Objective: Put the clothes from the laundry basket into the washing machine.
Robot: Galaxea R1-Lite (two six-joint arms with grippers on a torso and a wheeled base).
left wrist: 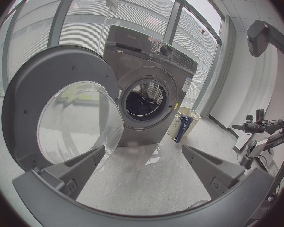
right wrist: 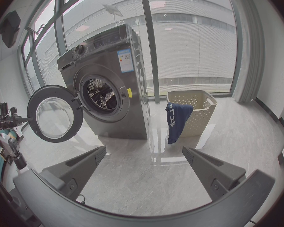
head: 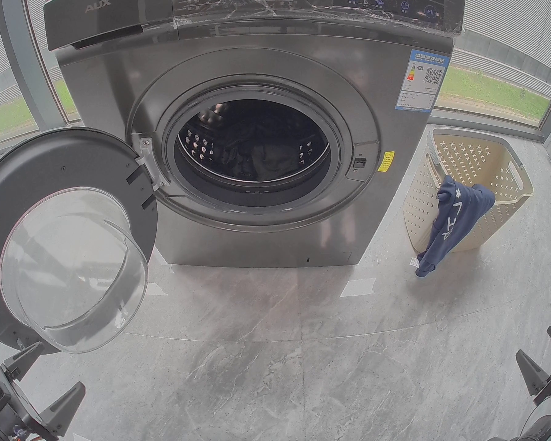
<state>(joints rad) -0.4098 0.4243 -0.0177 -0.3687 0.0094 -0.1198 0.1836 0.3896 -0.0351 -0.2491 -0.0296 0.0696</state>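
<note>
A grey washing machine stands ahead with its round door swung open to the left. Dark clothes lie inside the drum. To the right of the machine is a cream laundry basket. A navy garment hangs over its front rim down toward the floor. My left gripper is low at the near left, below the door, open and empty. My right gripper is at the near right edge, open and empty, well short of the basket and the navy garment.
Grey marble floor stretches between me and the machine. Glass walls with metal posts run behind the machine and the basket. The open door juts out close to my left gripper.
</note>
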